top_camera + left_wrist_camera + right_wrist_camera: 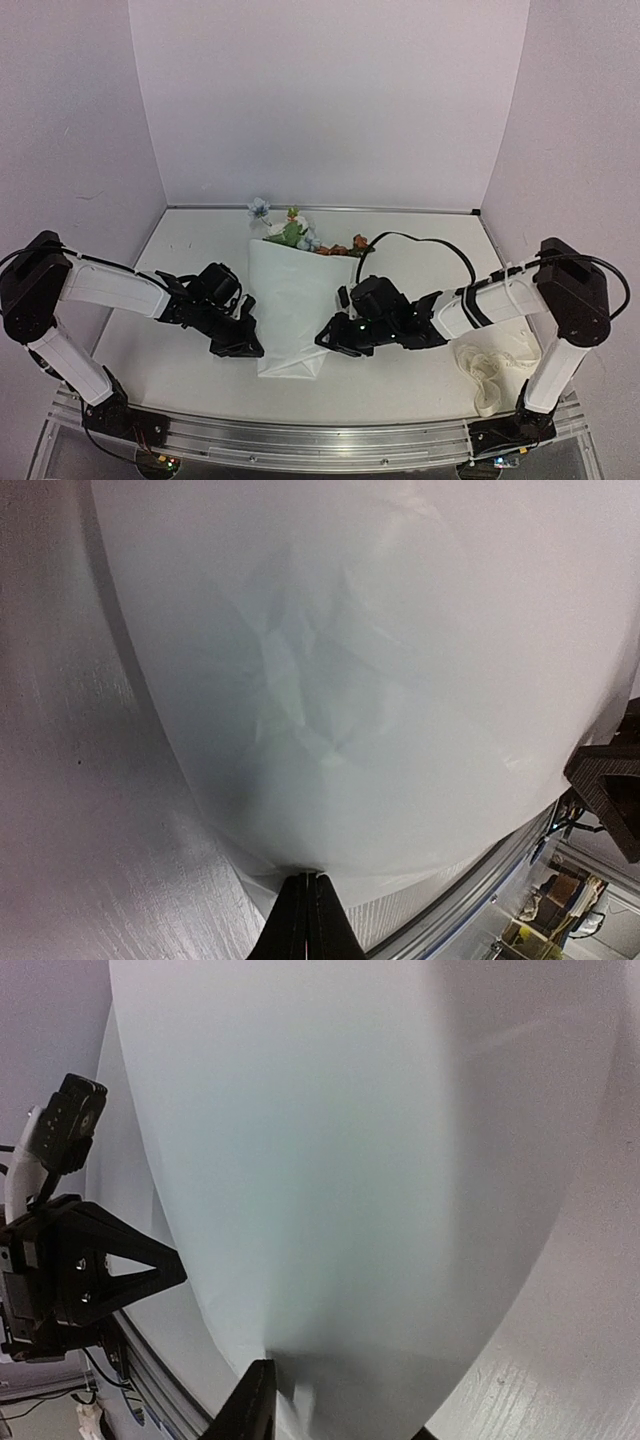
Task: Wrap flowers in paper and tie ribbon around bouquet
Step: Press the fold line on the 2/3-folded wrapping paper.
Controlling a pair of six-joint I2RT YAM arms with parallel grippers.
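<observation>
paper (pixel 290 310) covering flowers (pixel 290 232), ribbon (pixel 490 372) heaped far right

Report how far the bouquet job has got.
Done: the paper is folded over the flowers, with blooms poking out the far end. In hand: the left gripper is shut on one paper edge; the right gripper straddles the opposite edge, jaws apart. Left: the ribbon lies loose by the right arm's base, not tied.
</observation>
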